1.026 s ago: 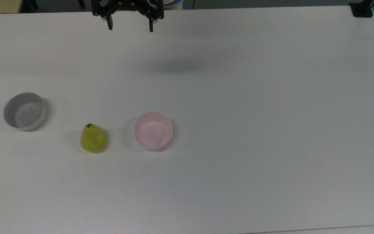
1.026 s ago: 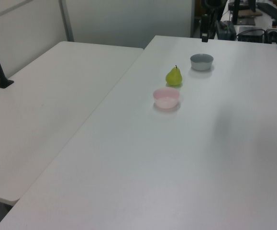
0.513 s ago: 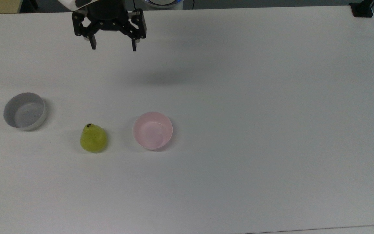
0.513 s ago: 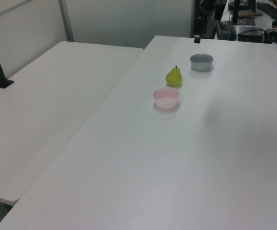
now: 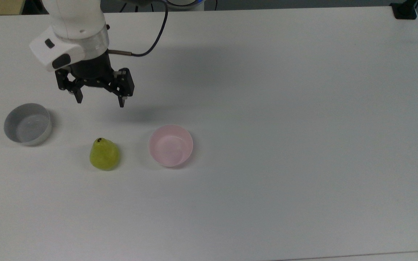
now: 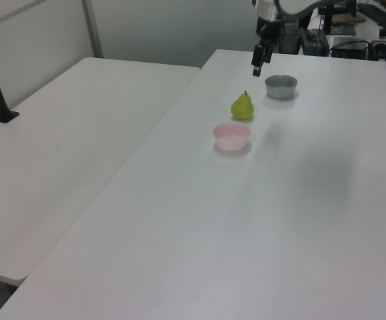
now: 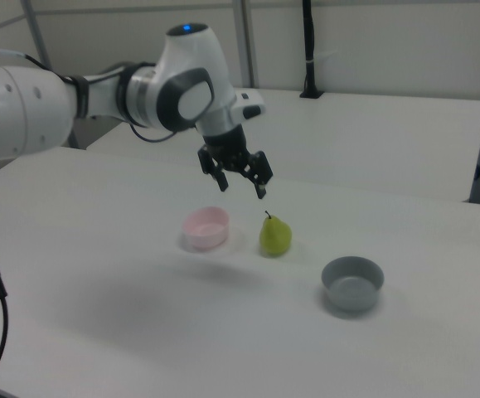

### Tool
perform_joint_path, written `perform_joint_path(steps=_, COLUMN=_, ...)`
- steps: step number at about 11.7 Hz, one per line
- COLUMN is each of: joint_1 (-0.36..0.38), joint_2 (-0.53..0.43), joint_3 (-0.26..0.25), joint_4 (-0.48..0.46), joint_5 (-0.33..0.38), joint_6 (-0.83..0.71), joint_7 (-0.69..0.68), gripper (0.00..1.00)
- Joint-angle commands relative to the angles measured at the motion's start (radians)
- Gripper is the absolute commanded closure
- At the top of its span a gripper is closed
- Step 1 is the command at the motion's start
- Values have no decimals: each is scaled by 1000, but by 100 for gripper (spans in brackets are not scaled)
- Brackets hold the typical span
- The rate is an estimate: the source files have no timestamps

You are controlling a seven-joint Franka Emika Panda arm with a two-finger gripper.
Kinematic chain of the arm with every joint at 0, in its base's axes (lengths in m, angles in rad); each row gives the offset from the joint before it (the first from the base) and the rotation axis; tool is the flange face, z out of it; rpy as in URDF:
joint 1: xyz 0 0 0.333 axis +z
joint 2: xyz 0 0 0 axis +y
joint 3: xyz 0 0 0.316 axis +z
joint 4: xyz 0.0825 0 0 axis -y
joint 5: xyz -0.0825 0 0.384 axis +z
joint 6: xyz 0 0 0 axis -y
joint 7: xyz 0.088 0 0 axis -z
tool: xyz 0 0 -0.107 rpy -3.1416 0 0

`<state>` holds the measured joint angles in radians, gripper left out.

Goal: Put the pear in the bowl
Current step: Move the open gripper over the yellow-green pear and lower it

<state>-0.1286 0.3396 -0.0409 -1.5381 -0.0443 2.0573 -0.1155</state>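
Pear [image 5: 104, 154] beside pink bowl [image 5: 171, 145]

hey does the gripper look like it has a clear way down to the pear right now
Probably yes. The gripper hangs open above the table, holding nothing. The pear stands upright and alone, apart from the grey bowl and the pink bowl, with nothing over it.

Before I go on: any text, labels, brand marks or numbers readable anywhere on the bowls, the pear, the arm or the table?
None can be read.
Yellow-green pear: no sticker, only a dark stem spot.
Pale pink round bowl: plain.
Grey round bowl: plain.
White robot arm and its black hand: no lettering visible.
White table: unmarked.
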Motion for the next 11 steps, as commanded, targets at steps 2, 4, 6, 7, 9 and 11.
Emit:
perform_joint_path(steps=2, joint_1=-6, joint_2=104, joint_3=-4, joint_4=24, joint_5=3, joint_6=150, joint_7=-24, gripper=0)
perform_joint_path(steps=4, joint_1=-12, joint_2=142, joint_3=-4, joint_4=24, joint_5=0, joint_6=203, joint_7=-26, gripper=0)
perform_joint_path(steps=6, joint_1=-19, joint_2=167, joint_3=-4, joint_4=24, joint_5=-3, joint_6=247, joint_7=-26, gripper=0)
perform_joint_path(steps=7, joint_1=-23, joint_2=185, joint_3=-4, joint_4=24, joint_5=-8, joint_6=265, joint_7=-26, gripper=0)
perform_joint_path(steps=9, joint_1=-31, joint_2=223, joint_3=-4, joint_4=24, joint_5=-9, joint_6=329, joint_7=-26, gripper=0)
perform_joint_path(steps=11, joint_1=-32, joint_2=246, joint_3=-4, joint_4=24, joint_5=-22, joint_6=346, joint_7=-24, gripper=0)
